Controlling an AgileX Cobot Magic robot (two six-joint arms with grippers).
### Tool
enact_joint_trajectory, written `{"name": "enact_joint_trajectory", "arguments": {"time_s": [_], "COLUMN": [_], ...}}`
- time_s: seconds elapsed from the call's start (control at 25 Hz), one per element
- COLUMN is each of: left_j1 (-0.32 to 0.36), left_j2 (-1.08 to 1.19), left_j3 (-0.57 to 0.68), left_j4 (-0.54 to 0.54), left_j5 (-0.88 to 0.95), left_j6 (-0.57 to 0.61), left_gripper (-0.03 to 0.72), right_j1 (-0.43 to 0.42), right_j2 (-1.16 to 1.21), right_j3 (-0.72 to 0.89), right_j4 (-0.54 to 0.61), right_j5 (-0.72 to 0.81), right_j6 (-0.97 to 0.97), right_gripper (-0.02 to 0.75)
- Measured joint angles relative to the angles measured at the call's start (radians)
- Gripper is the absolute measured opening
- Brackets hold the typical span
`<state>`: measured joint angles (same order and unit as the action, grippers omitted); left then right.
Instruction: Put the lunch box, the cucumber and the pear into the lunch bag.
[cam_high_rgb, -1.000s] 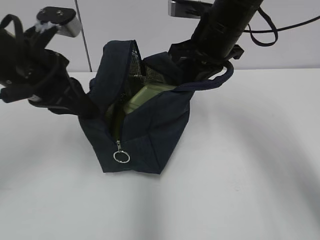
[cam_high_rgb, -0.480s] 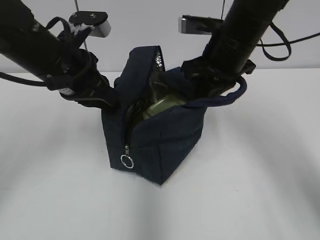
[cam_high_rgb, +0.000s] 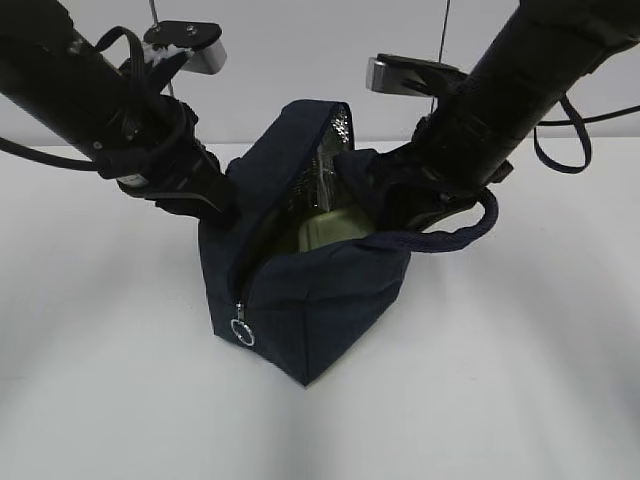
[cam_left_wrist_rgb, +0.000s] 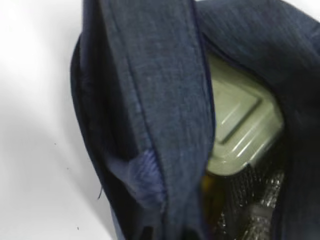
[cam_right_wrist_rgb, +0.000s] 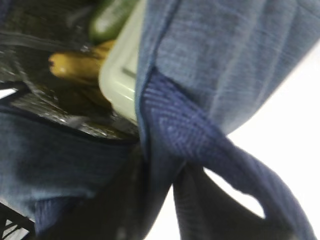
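Finishing the packing: we judge all three items are in the lunch bag (cam_high_rgb: 330, 300), so only letting go and backing away remains.

We see the lunch box (cam_left_wrist_rgb: 240, 125), cucumber (cam_right_wrist_rgb: 107, 20) and pear (cam_right_wrist_rgb: 75, 65) inside; whether either hand grips fabric we cannot tell. A handle (cam_high_rgb: 450, 238) loops by our right arm and could snag over the bare surface (cam_high_rgb: 520, 380).

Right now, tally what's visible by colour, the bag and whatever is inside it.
Navy: 1, the lunch bag
Pale green: 1, the lunch box
Dark green: 1, the cucumber
Yellow-orange: 1, the pear
Total: 4
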<state>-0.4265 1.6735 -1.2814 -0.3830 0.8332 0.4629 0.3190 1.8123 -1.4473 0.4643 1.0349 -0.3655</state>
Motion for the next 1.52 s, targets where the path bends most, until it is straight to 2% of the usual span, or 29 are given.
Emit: {"name": "enact_joint_trajectory", "arguments": {"time_s": [0.12, 0.2, 0.24, 0.68, 0.84, 0.92, 1.08, 1.16, 1.24, 1.28, 1.32, 1.4, 1.52], "left_j1": [0.000, 0.000, 0.000, 0.000, 0.000, 0.000, 0.000, -0.002, -0.005, -0.006, -0.006, -0.006, -0.007], "left_j2": [0.000, -0.001, -0.003, -0.099, -0.197, -0.263, -0.387, -0.426, -0.454, -0.462, -0.469, -0.476, -0.480], "left_j3": [0.000, 0.000, 0.000, 0.006, 0.086, 0.166, 0.341, 0.415, 0.464, 0.486, 0.506, 0.520, 0.522], "left_j4": [-0.006, -0.016, -0.019, -0.024, -0.038, -0.078, -0.199, -0.270, -0.321, -0.336, -0.347, -0.355, -0.358], "left_j5": [0.000, 0.000, 0.000, -0.014, -0.108, -0.195, -0.345, -0.392, -0.425, -0.440, -0.454, -0.480, -0.496], "left_j6": [-0.001, 0.001, 0.002, 0.024, 0.050, 0.091, 0.227, 0.311, 0.365, 0.383, 0.393, 0.401, 0.403], "left_gripper": [0.325, 0.417, 0.444, 0.470, 0.463, 0.454, 0.449, 0.448, 0.448, 0.448, 0.448, 0.445, 0.431], "right_j1": [-0.001, -0.001, -0.001, -0.001, 0.004, 0.024, 0.132, 0.212, 0.294, 0.321, 0.345, 0.368, 0.376], "right_j2": [-0.004, -0.011, -0.015, -0.068, -0.211, -0.307, -0.506, -0.566, -0.587, -0.585, -0.580, -0.545, -0.485], "right_j3": [-0.011, -0.020, -0.024, -0.028, 0.033, 0.148, 0.467, 0.605, 0.711, 0.755, 0.788, 0.817, 0.821], "right_j4": [0.108, 0.149, 0.163, 0.178, 0.217, 0.273, 0.493, 0.691, 0.972, 1.115, 1.193, 1.285, 1.323], "right_j5": [-0.014, -0.023, -0.027, -0.036, -0.078, -0.156, -0.467, -0.648, -0.780, -0.825, -0.853, -0.863, -0.825], "right_j6": [-0.098, -0.125, -0.130, -0.152, -0.204, -0.267, -0.566, -0.823, -1.100, -1.246, -1.332, -1.434, -1.467], "right_gripper": [0.470, 0.562, 0.578, 0.576, 0.572, 0.571, 0.571, 0.571, 0.571, 0.571, 0.571, 0.561, 0.522]}}
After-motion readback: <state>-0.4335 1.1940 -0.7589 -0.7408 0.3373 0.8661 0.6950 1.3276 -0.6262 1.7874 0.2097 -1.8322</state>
